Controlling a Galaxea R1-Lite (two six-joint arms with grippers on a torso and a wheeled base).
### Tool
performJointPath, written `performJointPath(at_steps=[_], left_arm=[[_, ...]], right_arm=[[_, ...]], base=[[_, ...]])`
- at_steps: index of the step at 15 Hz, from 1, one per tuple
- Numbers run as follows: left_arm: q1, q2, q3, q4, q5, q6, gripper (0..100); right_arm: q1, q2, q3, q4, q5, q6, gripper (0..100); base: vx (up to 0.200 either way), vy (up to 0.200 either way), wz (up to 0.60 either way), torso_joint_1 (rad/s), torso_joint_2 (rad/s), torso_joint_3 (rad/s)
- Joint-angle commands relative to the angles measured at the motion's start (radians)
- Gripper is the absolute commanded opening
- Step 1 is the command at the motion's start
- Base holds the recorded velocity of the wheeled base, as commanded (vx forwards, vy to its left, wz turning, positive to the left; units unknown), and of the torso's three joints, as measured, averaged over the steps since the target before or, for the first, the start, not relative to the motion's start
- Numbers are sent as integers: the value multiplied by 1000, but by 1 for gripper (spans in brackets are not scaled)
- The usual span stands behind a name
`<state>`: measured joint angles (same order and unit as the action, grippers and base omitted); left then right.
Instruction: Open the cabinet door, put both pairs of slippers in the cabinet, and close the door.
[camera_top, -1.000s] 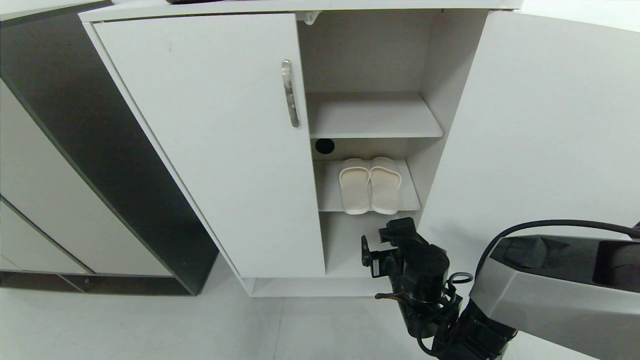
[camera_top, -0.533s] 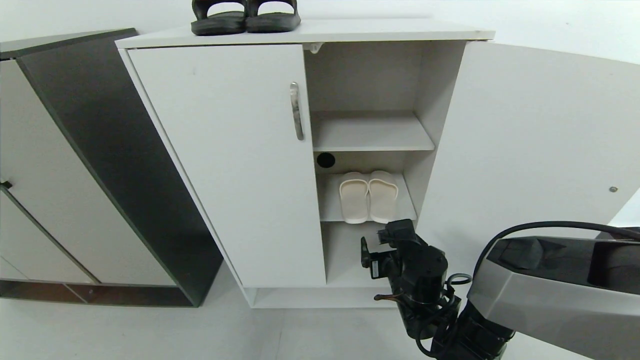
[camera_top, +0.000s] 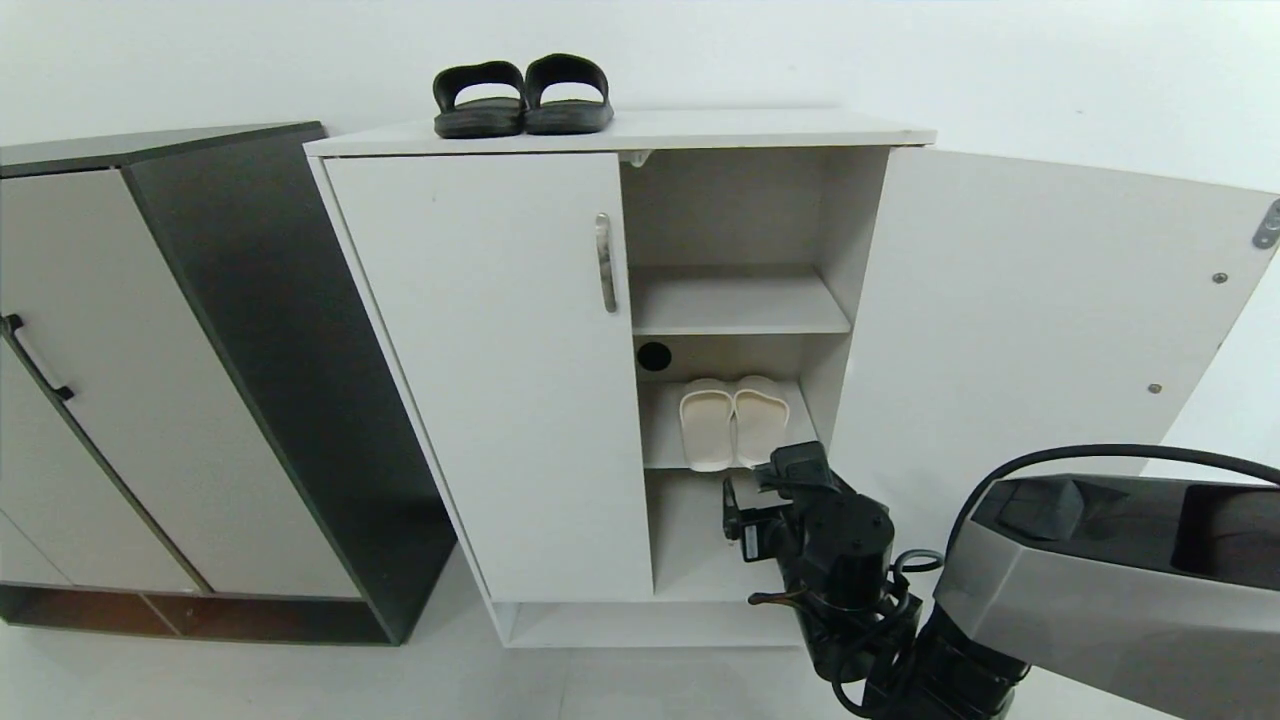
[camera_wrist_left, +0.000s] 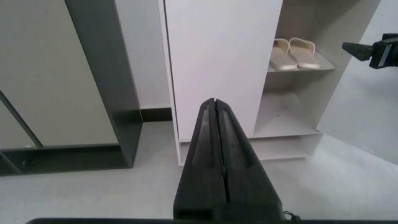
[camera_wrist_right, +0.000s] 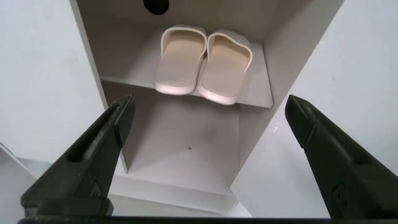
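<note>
On top of the cabinet (camera_top: 760, 128), in the head view, the black slippers (camera_top: 522, 95) stand side by side above the closed left door (camera_top: 490, 370). Their long axis goes from the front edge toward the wall. The right hand (camera_top: 765, 495) hangs low before the open compartment, so the black slippers lie at about 11 o'clock from it, high up and well apart. The cream slippers (camera_top: 733, 420) rest on the middle shelf (camera_top: 662, 430), near the right hand at its 12 o'clock. The right door (camera_top: 1030, 320) stands wide open toward 3 o'clock. I judge that the black slippers are more on the left arm's side, but how near that arm is I cannot tell. The closed left door hides the left half of the inside, and the right hand covers part of the lowest shelf.

From the left wrist, the left hand (camera_wrist_left: 215, 124) has its fingers pressed together, holding nothing, and it points at the closed left door.

From the right wrist, the right hand is spread wide and empty. The cream slippers lie straight ahead of it, between the lines of its two fingers.
</note>
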<state>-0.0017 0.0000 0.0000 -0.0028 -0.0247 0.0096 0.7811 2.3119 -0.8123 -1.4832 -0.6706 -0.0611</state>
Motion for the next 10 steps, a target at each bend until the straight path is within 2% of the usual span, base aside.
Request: performJointPath(at_steps=[1, 8, 10], left_arm=[[0, 2, 0, 0, 0, 0, 0], [0, 2, 0, 0, 0, -2, 0], [0, 2, 0, 0, 0, -2, 0]], right_arm=[[0, 3, 7, 0, 0, 0, 100], [-14, 11, 9, 1, 6, 0, 100], [-16, 11, 13, 1, 8, 0, 100]], base=[[0, 0, 0, 0, 0, 0], [0, 0, 0, 0, 0, 0], [0, 200, 0, 0, 2, 5]])
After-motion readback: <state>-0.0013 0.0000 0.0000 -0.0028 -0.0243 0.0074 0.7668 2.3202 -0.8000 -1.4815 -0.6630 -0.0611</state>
